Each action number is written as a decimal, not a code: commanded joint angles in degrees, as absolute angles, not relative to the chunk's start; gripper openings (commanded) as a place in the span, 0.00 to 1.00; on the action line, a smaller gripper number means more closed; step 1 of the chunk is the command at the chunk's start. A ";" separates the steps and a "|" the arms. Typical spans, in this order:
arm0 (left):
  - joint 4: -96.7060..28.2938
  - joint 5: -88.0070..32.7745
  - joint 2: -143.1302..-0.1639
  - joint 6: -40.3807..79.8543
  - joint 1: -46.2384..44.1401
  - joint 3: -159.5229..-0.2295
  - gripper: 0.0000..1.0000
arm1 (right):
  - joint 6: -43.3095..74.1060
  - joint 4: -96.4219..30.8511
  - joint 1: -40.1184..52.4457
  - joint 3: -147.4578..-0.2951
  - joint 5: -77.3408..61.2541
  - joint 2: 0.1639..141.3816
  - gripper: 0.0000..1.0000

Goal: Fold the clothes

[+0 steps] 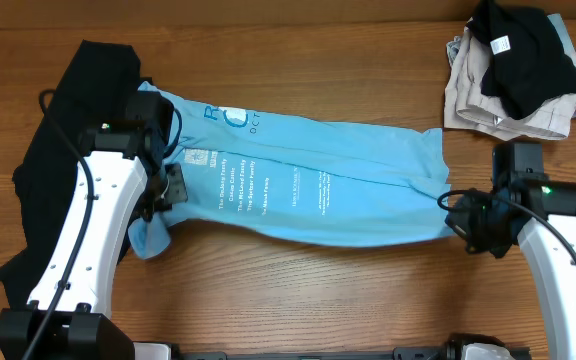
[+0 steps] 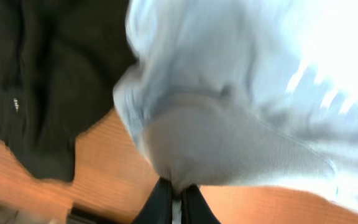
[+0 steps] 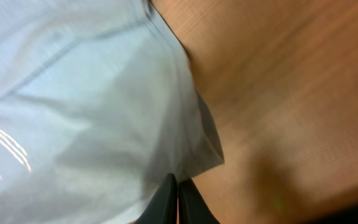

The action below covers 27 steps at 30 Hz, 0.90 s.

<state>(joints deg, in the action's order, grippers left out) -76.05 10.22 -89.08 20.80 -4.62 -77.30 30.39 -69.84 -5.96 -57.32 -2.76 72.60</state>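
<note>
The light blue T-shirt with white lettering lies stretched lengthwise across the wooden table, folded into a long band. My left gripper is shut on its left end, and a fold of the blue cloth is pinched between the dark fingers in the left wrist view. At the shirt's right end, my right gripper is shut on the hem. In the right wrist view the T-shirt has its corner pinched at the right gripper. A black garment lies under the left arm, also seen as the black garment.
A pile of other clothes, beige cloth with a black piece on top, sits at the back right corner. Bare wood table shows in front of the shirt. The arm bases stand at the front edge.
</note>
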 commanded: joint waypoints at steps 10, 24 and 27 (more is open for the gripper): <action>-55.27 16.84 -98.54 14.59 -4.73 -78.52 0.04 | 27.22 -52.25 -6.17 -58.96 -2.68 85.03 0.04; -36.71 21.41 -110.83 14.79 -4.16 -78.52 0.45 | 24.14 -35.16 -6.09 -58.96 -3.64 95.53 0.47; -36.40 21.39 -110.89 14.79 -4.10 -78.65 1.00 | 20.82 -34.48 -6.09 -58.96 -4.21 95.59 0.80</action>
